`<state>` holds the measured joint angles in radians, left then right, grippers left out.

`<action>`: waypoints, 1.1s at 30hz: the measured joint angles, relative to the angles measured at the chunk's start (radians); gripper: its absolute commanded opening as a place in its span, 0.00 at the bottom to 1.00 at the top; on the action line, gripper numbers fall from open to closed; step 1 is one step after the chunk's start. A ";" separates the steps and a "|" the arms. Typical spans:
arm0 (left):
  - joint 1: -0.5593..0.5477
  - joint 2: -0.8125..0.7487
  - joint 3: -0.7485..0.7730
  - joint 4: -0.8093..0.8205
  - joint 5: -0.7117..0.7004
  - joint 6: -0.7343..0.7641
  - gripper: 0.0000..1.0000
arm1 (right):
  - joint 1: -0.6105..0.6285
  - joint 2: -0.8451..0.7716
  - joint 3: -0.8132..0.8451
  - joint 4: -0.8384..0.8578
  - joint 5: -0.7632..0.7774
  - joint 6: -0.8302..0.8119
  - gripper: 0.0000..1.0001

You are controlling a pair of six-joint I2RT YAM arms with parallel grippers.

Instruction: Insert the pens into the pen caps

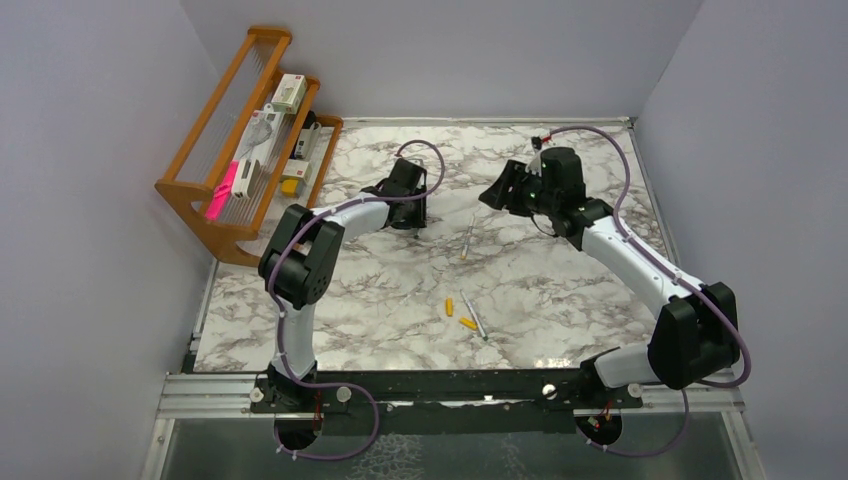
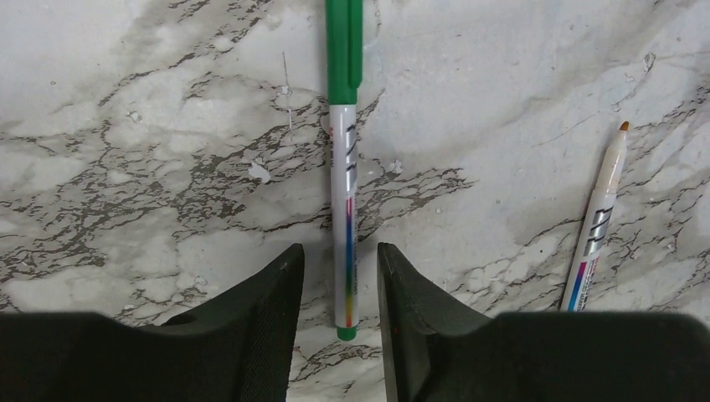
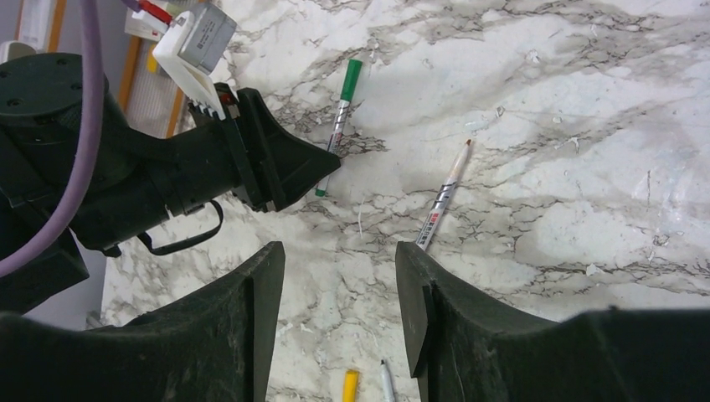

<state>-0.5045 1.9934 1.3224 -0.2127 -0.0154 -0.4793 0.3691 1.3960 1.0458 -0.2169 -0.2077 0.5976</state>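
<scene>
The table [image 2: 126, 100] is white marble veined grey-brown. At 12 o'clock in the left wrist view, the green-capped pen [image 2: 343, 209] has a white barrel with a rainbow stripe. At 3 o'clock lies the orange-tipped pen [image 2: 596, 226]. Overhead, the loose caps [image 1: 449, 306] are yellow-orange — the rack [image 1: 222, 243] at 10 o'clock, orange-brown wood.

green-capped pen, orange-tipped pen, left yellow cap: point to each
green-capped pen [image 2: 344, 193], left wrist view, white barrel
orange-tipped pen [image 2: 596, 226], left wrist view, mid barrel
left yellow cap [image 1: 449, 306], top external view, its middle
</scene>
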 measured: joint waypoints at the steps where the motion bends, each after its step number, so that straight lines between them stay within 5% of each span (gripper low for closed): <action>1: 0.000 0.000 0.001 0.000 0.000 -0.001 0.42 | 0.000 0.001 0.000 -0.007 -0.002 0.000 0.55; 10: -0.002 -0.033 -0.029 -0.017 0.000 0.000 0.44 | 0.006 0.267 0.164 -0.191 -0.029 -0.043 0.61; 21: -0.013 -0.281 -0.178 0.032 -0.019 0.014 0.40 | 0.053 0.554 0.445 -0.356 0.096 -0.065 0.68; 33: -0.037 -0.335 -0.192 0.080 -0.046 0.068 0.38 | 0.108 0.682 0.498 -0.450 0.182 -0.069 0.46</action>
<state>-0.5415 1.6588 1.1305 -0.1322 -0.0616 -0.4118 0.4770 2.0785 1.5440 -0.6666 -0.0257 0.5282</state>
